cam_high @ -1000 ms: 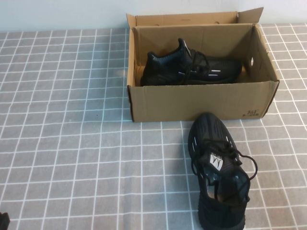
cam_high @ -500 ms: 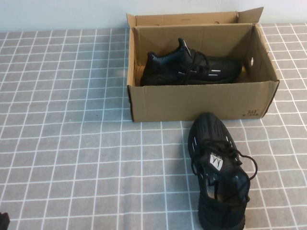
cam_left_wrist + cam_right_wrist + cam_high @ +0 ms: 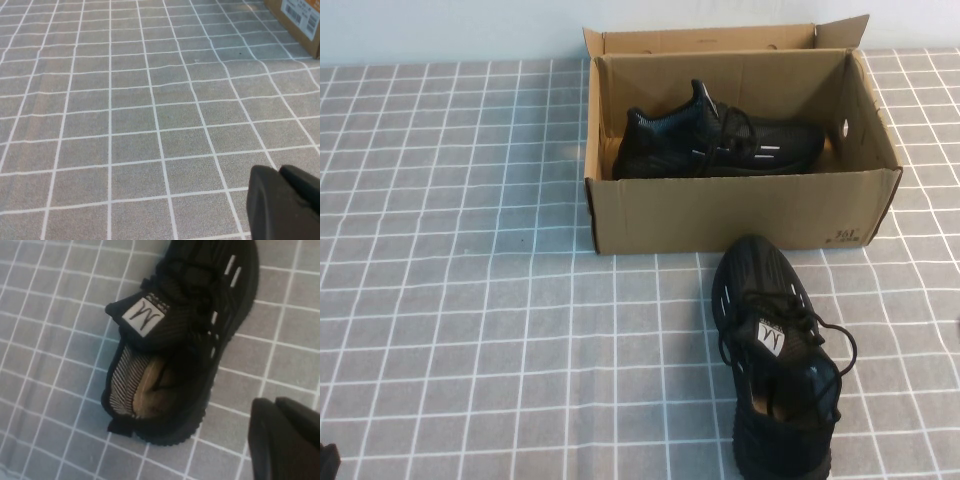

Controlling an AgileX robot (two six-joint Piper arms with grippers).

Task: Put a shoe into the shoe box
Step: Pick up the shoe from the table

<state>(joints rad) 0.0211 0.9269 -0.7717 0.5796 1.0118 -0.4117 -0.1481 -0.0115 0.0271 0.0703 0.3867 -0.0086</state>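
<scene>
The shoe (image 3: pixel 775 360) lies on the bench (image 3: pixel 470 300) just before the shoe box (image 3: pixel 740 210), which holds a second sneaker (image 3: pixel 720 145). The left claw (image 3: pixel 285 202) at the bench's near-left corner and the right claw (image 3: pixel 285 437) beside the shoe each seem pressed together.

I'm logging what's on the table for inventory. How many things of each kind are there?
Black sneakers: 2, the shoe on the cloth and its mate in the box
Cardboard boxes: 1, the shoe box
Grippers: 2, left gripper and right gripper, both near the table's front edge
Total: 5
</scene>
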